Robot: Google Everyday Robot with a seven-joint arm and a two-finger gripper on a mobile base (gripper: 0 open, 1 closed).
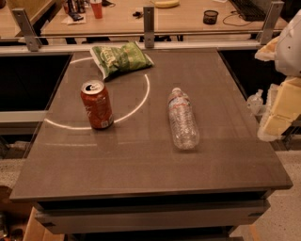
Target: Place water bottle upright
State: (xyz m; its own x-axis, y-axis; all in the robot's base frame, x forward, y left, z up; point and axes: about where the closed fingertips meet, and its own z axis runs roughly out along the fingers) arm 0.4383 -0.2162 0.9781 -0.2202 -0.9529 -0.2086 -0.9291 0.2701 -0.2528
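Observation:
The water bottle point(182, 120), clear ribbed plastic with a white cap, lies on its side right of the middle of the grey table point(141, 164). Its cap points toward the far edge and its base toward the near edge. My gripper point(278, 109) shows as pale yellow and white parts at the right edge of the view, beyond the table's right edge. It is well to the right of the bottle and not touching it.
A red soda can point(97, 104) stands upright on the left of the table. A green chip bag point(120, 58) lies at the far side. The small clear thing just past the right edge is part of my gripper. A desk with clutter point(188, 14) stands behind.

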